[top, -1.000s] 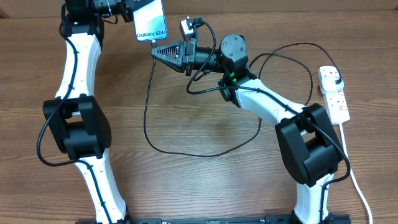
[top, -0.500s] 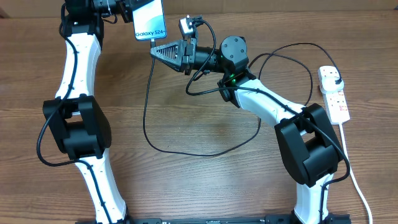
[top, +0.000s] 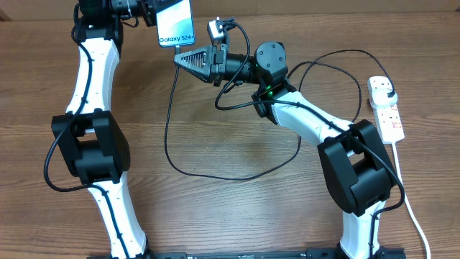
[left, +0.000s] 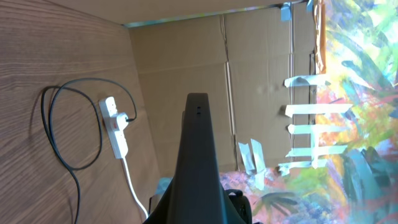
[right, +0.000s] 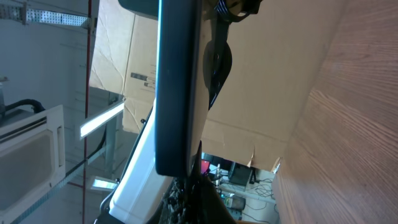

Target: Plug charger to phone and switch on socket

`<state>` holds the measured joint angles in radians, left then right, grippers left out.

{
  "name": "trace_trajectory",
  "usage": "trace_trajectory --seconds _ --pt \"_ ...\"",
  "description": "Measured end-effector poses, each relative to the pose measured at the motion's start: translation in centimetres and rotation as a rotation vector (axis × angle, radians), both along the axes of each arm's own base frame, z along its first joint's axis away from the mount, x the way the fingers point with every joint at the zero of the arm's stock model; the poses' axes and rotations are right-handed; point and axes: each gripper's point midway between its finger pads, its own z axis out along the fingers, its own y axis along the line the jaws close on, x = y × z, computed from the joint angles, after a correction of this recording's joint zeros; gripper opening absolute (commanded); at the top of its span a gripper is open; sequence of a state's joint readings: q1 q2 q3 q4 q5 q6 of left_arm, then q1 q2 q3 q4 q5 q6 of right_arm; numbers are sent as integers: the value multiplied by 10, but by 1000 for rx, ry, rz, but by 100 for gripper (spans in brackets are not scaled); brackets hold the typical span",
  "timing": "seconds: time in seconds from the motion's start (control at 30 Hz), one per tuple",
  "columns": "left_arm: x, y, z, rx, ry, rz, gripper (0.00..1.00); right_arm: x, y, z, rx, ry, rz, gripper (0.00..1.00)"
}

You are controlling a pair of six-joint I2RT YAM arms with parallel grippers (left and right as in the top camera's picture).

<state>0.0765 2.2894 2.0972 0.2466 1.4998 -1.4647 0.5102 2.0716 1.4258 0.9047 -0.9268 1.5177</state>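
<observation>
My left gripper [top: 152,13] is shut on the phone [top: 176,20] and holds it in the air at the table's far edge, cyan screen up, "Galaxy S24+" end toward my right gripper. In the left wrist view the phone [left: 198,155] shows edge-on. My right gripper [top: 180,59] is shut just below the phone's lower end, on the connector end of the charger [top: 167,137]. The thin black cable hangs from there and loops across the table to its black plug [top: 388,91] in the socket [top: 387,111]. In the right wrist view the phone edge [right: 177,87] stands right above my fingers [right: 199,196].
The socket's white cord [top: 411,205] runs along the right side to the front edge. The socket [left: 115,127] and cable loop [left: 56,124] also show in the left wrist view. Cardboard walls stand behind the table's far edge.
The phone has shifted slightly to the right in my left gripper. The hanging cable has swung a little. My right gripper has stayed in place.
</observation>
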Motion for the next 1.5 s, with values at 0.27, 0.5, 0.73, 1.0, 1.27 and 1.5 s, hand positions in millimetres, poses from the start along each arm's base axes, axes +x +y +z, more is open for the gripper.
trace_trajectory --seconds 0.27,0.5,0.73,1.0,1.27,1.5 --pt "-1 -1 3 3 -34 -6 4 0 0 0 0 0 0 4" --pt "-4 -2 6 6 -67 -20 4 0 0 -2 -7 -2 0 4" --pt "-4 -2 5 8 -75 -27 4 2 1 -9 -32 -2 -4 4" --pt "-5 -5 5 8 -77 -29 4 2 -1 -9 -32 -14 -1 4" --pt "-5 -6 5 9 -86 -32 4 2 -2 -8 -30 -20 2 4" --pt "-5 -6 5 10 -95 -31 4 2 -2 -8 -29 -20 0 4"
